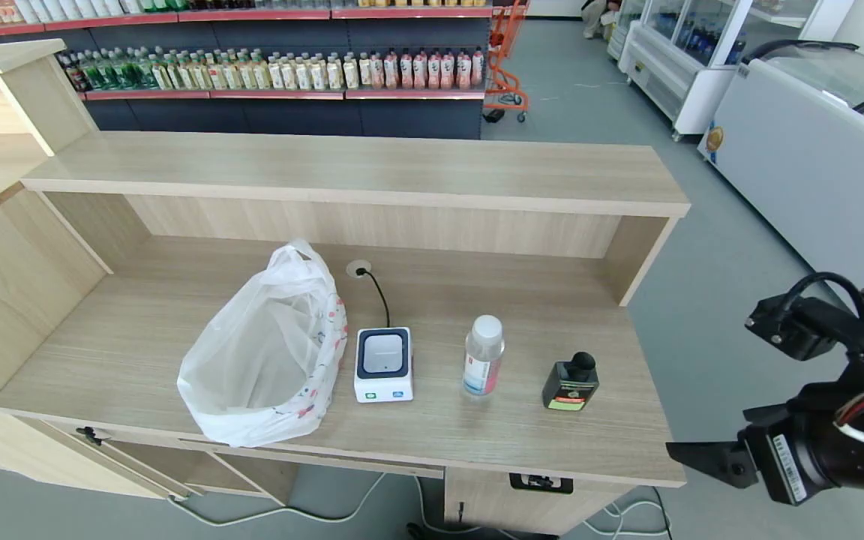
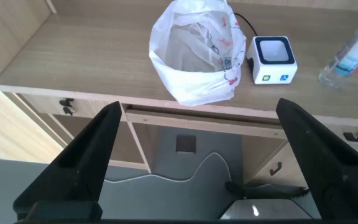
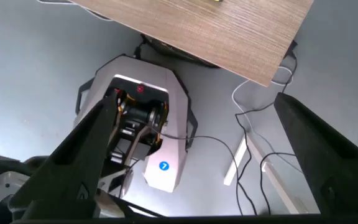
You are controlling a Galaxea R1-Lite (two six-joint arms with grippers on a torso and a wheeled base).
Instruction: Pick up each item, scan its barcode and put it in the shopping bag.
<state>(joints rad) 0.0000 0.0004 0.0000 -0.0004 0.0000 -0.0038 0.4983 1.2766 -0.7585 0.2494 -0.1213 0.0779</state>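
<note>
In the head view, the wooden counter (image 1: 139, 352) carries, from left to right, an open white shopping bag (image 1: 263, 352), a barcode scanner (image 1: 383, 364) just beside it, an upright white-capped clear bottle (image 1: 483, 356) and a small dark bottle (image 1: 571, 381), the two bottles standing apart. In the left wrist view, the left gripper (image 2: 199, 107) hangs off the counter's near edge facing the bag and scanner, its black fingers spread wide and empty. In the right wrist view, the right gripper (image 3: 196, 102) is equally wide apart and empty, out past the counter's corner above the grey floor (image 3: 30, 62) and its white cables (image 3: 253, 143).
</note>
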